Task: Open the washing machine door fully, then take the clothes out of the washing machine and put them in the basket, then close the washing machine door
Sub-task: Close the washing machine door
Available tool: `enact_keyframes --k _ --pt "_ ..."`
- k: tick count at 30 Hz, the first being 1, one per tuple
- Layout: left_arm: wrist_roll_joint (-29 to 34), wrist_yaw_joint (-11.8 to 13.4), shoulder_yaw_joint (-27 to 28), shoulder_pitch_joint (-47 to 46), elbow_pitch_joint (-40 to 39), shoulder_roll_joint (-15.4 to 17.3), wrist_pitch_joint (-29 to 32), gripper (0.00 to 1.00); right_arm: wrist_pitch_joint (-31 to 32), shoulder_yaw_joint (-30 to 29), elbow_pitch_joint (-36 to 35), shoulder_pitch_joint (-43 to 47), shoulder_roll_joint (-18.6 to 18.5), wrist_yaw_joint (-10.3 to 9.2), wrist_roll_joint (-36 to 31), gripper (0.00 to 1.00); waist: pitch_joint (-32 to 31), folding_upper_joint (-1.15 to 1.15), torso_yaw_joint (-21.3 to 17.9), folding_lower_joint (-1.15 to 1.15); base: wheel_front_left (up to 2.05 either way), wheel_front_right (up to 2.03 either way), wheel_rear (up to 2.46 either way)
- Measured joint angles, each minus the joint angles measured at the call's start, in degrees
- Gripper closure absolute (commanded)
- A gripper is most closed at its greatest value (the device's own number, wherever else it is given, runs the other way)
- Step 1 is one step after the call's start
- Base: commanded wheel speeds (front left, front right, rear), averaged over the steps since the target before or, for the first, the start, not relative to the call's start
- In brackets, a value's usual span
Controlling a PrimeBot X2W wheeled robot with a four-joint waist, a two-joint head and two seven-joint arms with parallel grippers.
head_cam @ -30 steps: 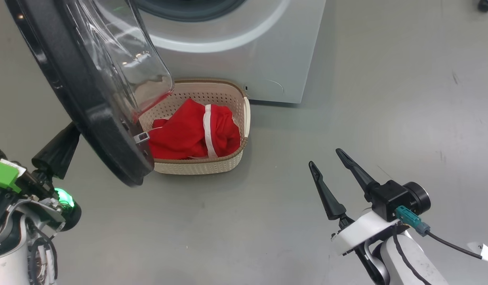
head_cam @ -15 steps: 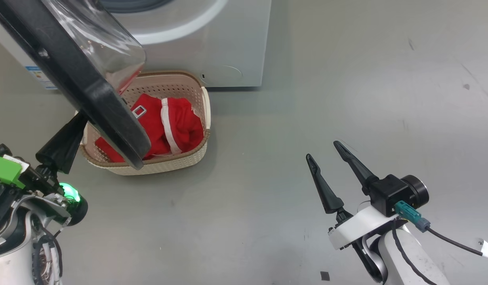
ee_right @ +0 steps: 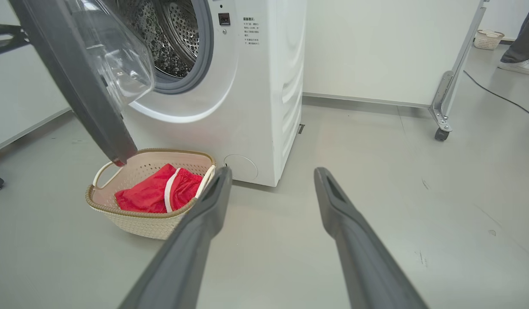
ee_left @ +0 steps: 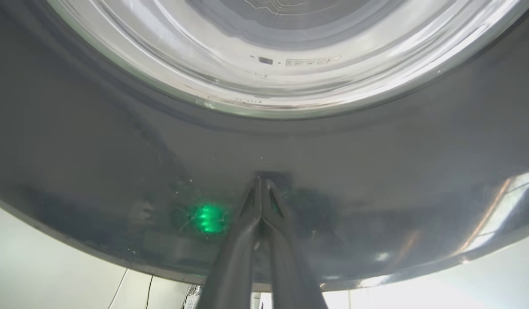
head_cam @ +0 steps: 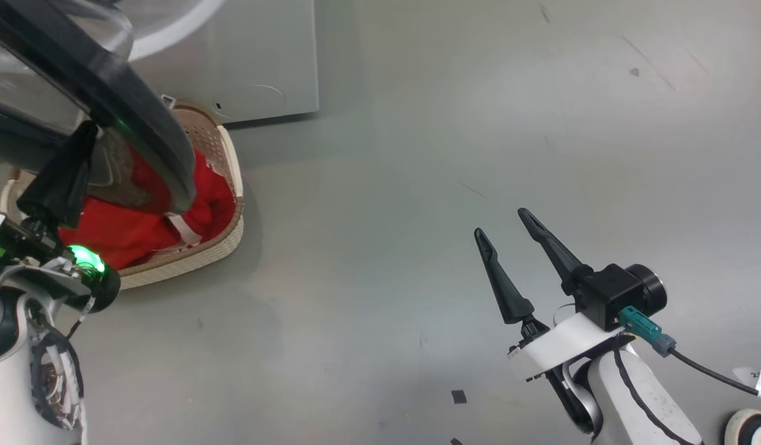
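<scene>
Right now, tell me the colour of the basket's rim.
Brown, over cream perforated sides. The basket shows best in the right wrist view.

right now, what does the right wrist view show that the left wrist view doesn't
Right wrist view, not the left wrist's: the washing machine with its steel drum, the basket holding the clothes, the open right gripper above the floor, a person's shoe far off.
Left wrist view, not the right wrist's: the shut left gripper, tips at the black rim, and a green glow reflected there.
Both: the washing machine door, standing open, with its clear glass bowl.
</scene>
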Motion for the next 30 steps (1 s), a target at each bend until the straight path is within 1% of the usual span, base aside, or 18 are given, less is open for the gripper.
enact_keyframes --k 6,13,17,21,22,24,26,30 --pt "-0.1 0.0 0.2 -3.7 0.2 -0.1 -2.8 1.00 0.0 0.0 -0.6 -0.3 0.2 -0.02 1.3 0.00 2.2 0.00 -3.9 0.00 0.00 0.00 0.00" --pt "0.0 0.0 0.2 -7.5 2.6 -0.1 -6.6 1.00 0.0 0.1 -1.1 -1.4 0.4 -0.04 1.9 0.00 4.4 0.00 -7.8 0.00 0.00 0.00 0.00" --pt "0.0 0.0 0.0 -9.7 4.8 -0.2 -8.7 1.00 0.0 -0.2 -1.5 -1.5 0.6 -0.60 2.4 0.00 5.4 0.00 -9.5 0.00 0.00 0.00 0.00" --pt "0.2 0.0 -0.3 -11.9 7.1 -0.5 -10.5 1.00 0.0 -0.3 -2.0 -1.5 0.6 -0.65 2.9 0.00 6.3 0.00 -10.3 0.00 0.00 0.00 0.00" --pt "0.2 0.0 -0.2 -12.3 7.5 -0.5 -10.8 1.00 0.0 -0.2 -2.1 -1.5 0.6 -1.09 2.9 0.00 6.4 0.00 -10.4 0.00 0.00 0.00 0.00" --pt "0.2 0.0 -0.2 -12.9 8.4 -0.5 -11.2 1.00 0.0 -0.2 -2.2 -1.5 0.6 -1.13 2.9 0.00 6.5 0.00 -10.4 0.00 0.00 0.00 0.00" --pt "0.2 0.0 -0.5 -13.2 9.3 -0.5 -11.2 1.00 0.0 -0.3 -2.2 -1.5 0.6 -1.56 2.9 0.00 6.5 0.00 -10.3 0.00 0.00 0.00 0.00" --pt "0.2 0.0 -1.4 -13.5 11.4 -0.5 -11.2 1.00 0.0 -0.5 -2.2 -1.6 0.7 -1.63 2.9 0.00 5.9 0.00 -9.6 0.00 0.00 0.00 0.00"
